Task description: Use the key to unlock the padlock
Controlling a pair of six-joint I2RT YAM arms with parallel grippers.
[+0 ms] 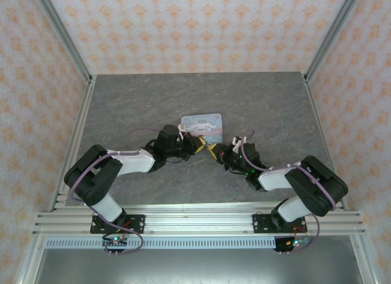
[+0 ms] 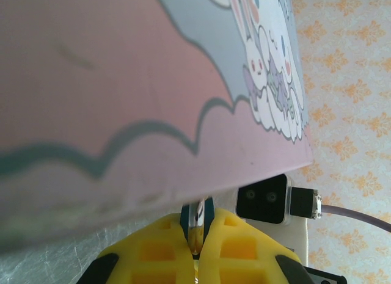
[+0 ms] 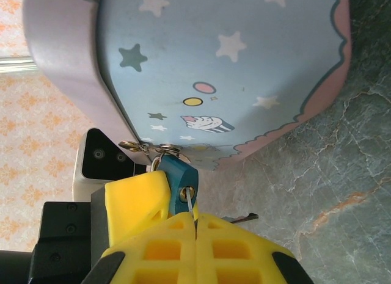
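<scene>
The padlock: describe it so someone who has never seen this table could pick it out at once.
Find the pale blue cartoon tin on the grey table. At its near edge, the padlock hangs from a silver ring. It is tiny, dark teal, with a gold keyhole, far smaller than the tin.

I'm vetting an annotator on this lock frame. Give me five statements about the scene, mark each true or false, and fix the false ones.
1. The right gripper is shut on the key. True.
2. The key's tip is far from the padlock. False: it sits at the padlock's keyhole.
3. The left gripper stands open. False: it is shut on the padlock.
4. The padlock sits at the edge of the tin. True.
5. The table is bare wood. False: its surface is grey and marbled.
</scene>
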